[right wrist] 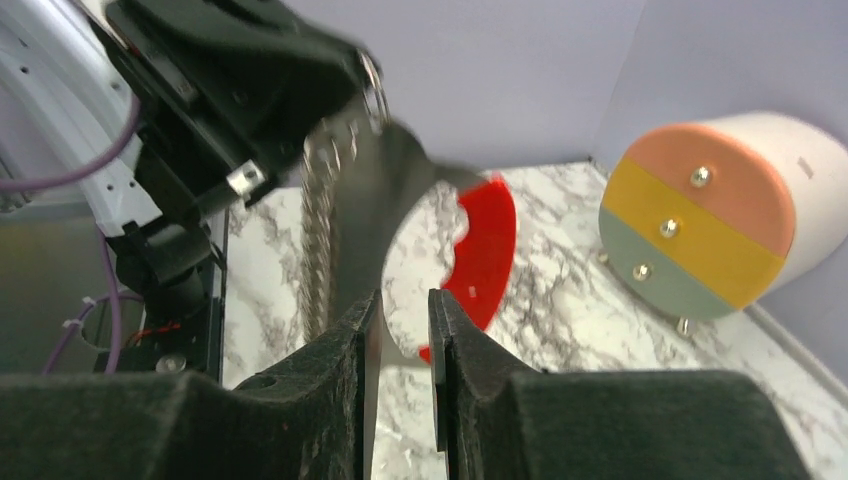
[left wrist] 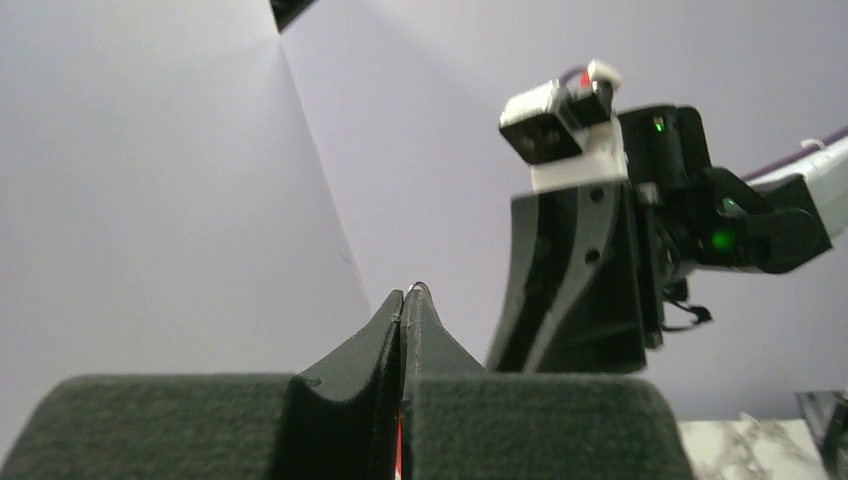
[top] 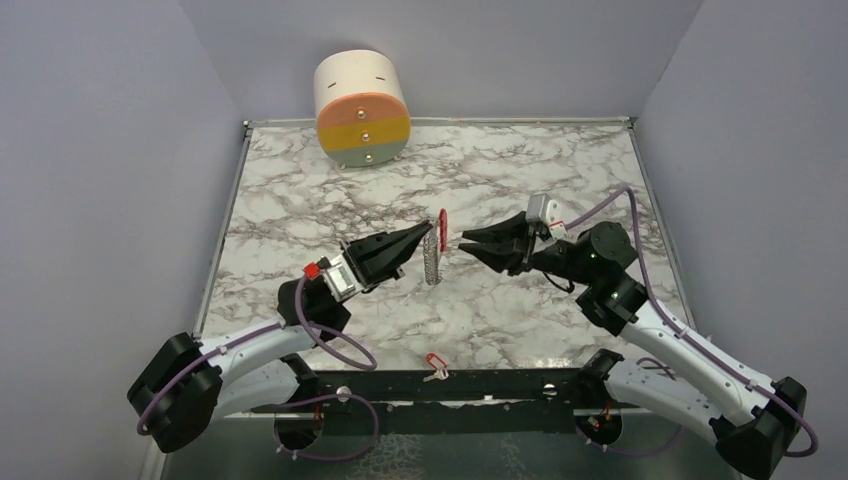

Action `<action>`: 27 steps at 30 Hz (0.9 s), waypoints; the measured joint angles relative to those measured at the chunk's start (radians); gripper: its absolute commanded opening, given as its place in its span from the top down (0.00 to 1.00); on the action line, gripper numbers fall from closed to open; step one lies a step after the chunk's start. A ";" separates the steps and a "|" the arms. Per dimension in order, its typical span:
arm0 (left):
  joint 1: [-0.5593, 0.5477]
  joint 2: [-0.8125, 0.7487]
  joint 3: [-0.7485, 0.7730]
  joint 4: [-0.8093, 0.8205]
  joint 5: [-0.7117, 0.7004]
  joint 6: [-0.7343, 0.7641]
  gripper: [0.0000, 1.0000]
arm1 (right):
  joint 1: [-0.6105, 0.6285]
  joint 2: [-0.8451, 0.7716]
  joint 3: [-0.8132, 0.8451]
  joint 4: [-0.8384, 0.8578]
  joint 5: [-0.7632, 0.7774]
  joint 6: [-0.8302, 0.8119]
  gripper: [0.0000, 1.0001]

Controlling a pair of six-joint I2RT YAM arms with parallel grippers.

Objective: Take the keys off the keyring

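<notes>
1. Fingers of the left gripper [top: 416, 238] are pressed together on the small metal keyring [right wrist: 372, 88], holding it above the marble-patterned worktop [top: 300, 200].
2. A flat silver key [right wrist: 385, 200], a curved red plastic piece [right wrist: 487, 250] and a beaded metal chain [right wrist: 318, 240] hang with it.
3. The right gripper [right wrist: 402, 310] sits just beside them, fingers slightly apart and empty.
4. A small red-headed key [top: 435, 364] lies at the worktop's near edge.

Marble table [top: 300, 200]: striped drum [top: 362, 110], red key [top: 435, 364]
</notes>
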 measured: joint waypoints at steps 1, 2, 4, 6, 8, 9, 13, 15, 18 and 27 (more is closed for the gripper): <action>0.000 -0.018 -0.003 -0.003 -0.013 0.016 1.00 | 0.000 -0.001 -0.007 -0.022 0.010 0.000 0.76; 0.000 -0.038 -0.009 -0.008 -0.028 0.032 1.00 | 0.000 -0.003 -0.015 -0.038 0.015 0.002 0.76; 0.000 -0.079 -0.027 -0.031 -0.066 0.064 1.00 | 0.000 -0.006 -0.043 -0.084 0.031 0.016 0.78; 0.000 -0.121 -0.045 -0.087 -0.116 0.105 1.00 | 0.000 -0.007 -0.070 -0.133 0.041 0.037 0.79; 0.000 -0.146 -0.056 -0.142 -0.170 0.140 1.00 | 0.000 -0.007 -0.101 -0.191 0.053 0.067 0.79; 0.000 -0.154 -0.060 -0.170 -0.197 0.157 1.00 | 0.000 -0.007 -0.114 -0.216 0.055 0.086 0.79; 0.000 -0.159 -0.062 -0.283 -0.310 0.214 1.00 | 0.011 -0.010 -0.174 -0.290 0.073 0.155 0.79; 0.000 -0.155 -0.064 -0.328 -0.363 0.235 1.00 | 0.033 -0.010 -0.205 -0.306 0.084 0.194 0.79; 0.000 -0.144 -0.064 -0.387 -0.428 0.253 1.00 | 0.075 -0.008 -0.244 -0.323 0.090 0.252 0.79; 0.000 -0.086 -0.064 -0.528 -0.582 0.259 1.00 | 0.365 0.142 -0.292 -0.347 0.191 0.384 0.79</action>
